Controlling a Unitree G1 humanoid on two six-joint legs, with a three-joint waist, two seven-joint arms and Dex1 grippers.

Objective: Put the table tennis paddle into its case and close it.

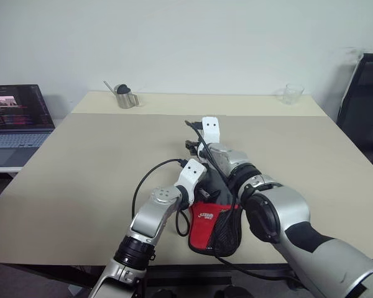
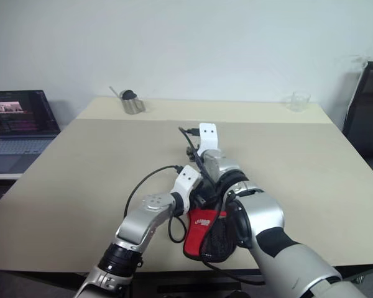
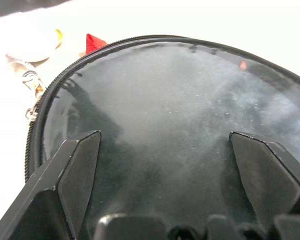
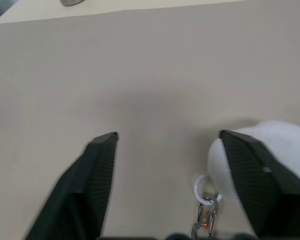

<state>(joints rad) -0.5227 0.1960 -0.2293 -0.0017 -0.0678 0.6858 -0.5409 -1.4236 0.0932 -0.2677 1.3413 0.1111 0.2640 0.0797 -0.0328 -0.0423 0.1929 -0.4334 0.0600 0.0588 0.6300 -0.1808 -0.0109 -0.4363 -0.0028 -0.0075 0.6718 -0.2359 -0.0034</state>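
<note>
Black case [image 1: 214, 226] with red, white-lettered panel; beige table [image 1: 81, 167].

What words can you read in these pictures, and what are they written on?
Red panel of the case: white lettering, too small and blurred to read.
Laptop screen: lines of text, too small to read.
No other writing shows on the table.

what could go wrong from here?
1. The right gripper stands open over bare table, with the metal clip loose under it; the zip may not be fully shut.
2. The left gripper is open against the case, not gripping, so the case could slide when pulled.
</note>
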